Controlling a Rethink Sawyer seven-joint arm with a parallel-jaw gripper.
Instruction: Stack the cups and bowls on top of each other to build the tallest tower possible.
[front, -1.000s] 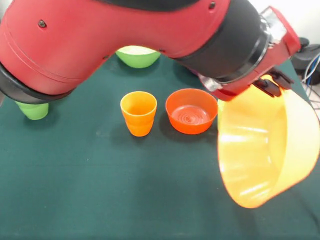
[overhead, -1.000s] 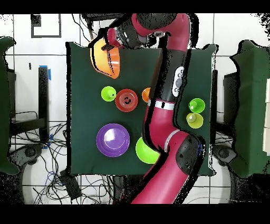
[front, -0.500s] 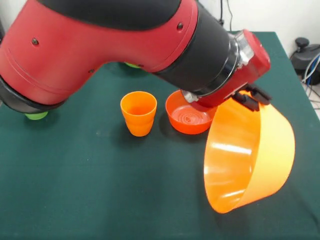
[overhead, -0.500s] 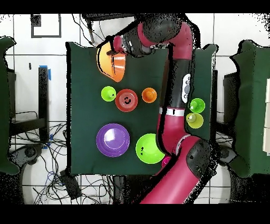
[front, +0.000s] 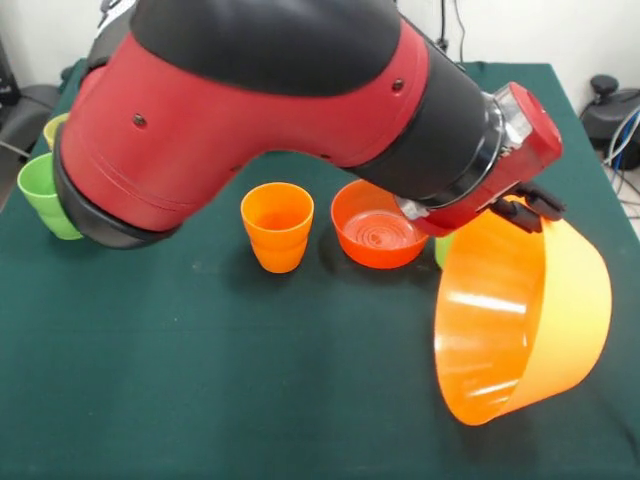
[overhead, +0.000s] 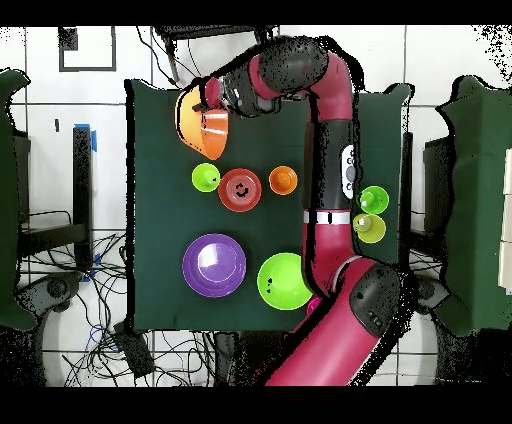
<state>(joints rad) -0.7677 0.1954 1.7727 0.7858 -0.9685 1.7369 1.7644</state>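
My gripper (front: 524, 207) (overhead: 208, 101) is shut on the rim of the very large orange bowl (front: 520, 320) (overhead: 200, 122). The bowl hangs tilted on its side near the table's front right in the front view, its lower rim close to the cloth. Just behind it stand a small red-orange bowl (front: 380, 222) (overhead: 240, 189), an orange cup (front: 277, 226) (overhead: 283, 180) and a lime green cup (front: 443, 250) (overhead: 206, 178), which is half hidden in the front view. No tower is in view; the cups and bowls stand singly.
A purple bowl (overhead: 214, 265) and a green bowl (overhead: 283, 281) sit nearer the robot's base. A green cup (front: 40, 195) (overhead: 373, 199) and a pale yellow cup (front: 55, 128) (overhead: 368, 228) stand side by side at the table's edge. The thick red arm (front: 270, 110) hangs over the middle.
The gripper has lowered the orange bowl a little. The arm's upper part has swung, uncovering the green and pale yellow cups in the front view.
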